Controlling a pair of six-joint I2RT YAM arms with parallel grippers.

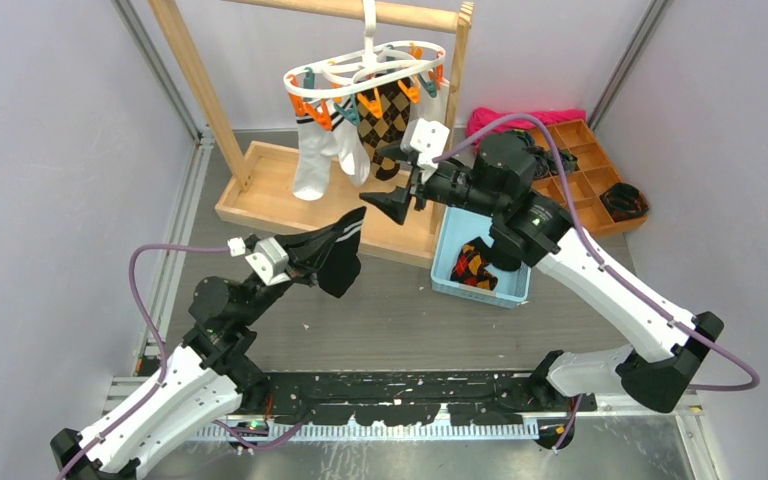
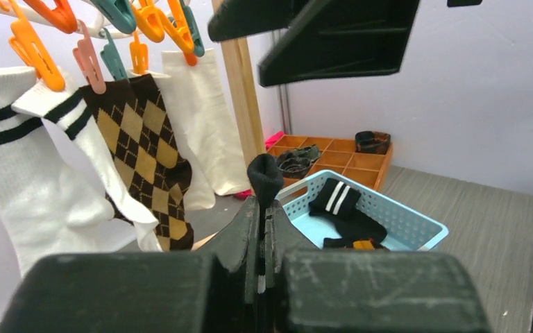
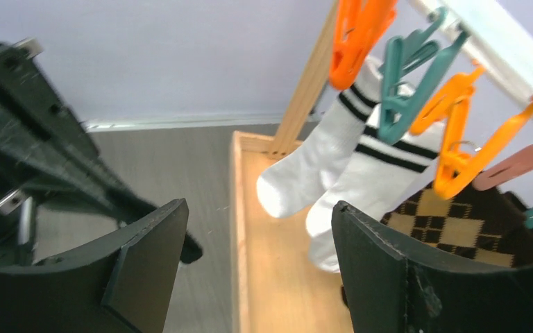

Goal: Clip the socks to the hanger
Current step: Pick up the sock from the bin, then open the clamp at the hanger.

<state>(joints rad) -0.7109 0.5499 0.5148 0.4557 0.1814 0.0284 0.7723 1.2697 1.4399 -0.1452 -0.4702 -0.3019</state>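
Claw on the left [image 1: 310, 262] squeezes a black sock with white stripes [image 1: 342, 255]; the right claw [image 1: 392, 203] is open and empty. Next, I think, the sock must go up to the white plastic ring hanger [image 1: 369, 35].

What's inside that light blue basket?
A black sock with two white stripes and part of an argyle sock. The right arm covers the far side of the basket from above.

1 black sock [image 1: 338, 258] aloft, 2nd sock [image 2: 336, 200] in basket [image 2: 408, 225]; white hanger [image 1: 366, 67] above.

Parted jaws before clipped white socks [image 3: 298, 182] (black-striped cuffs)
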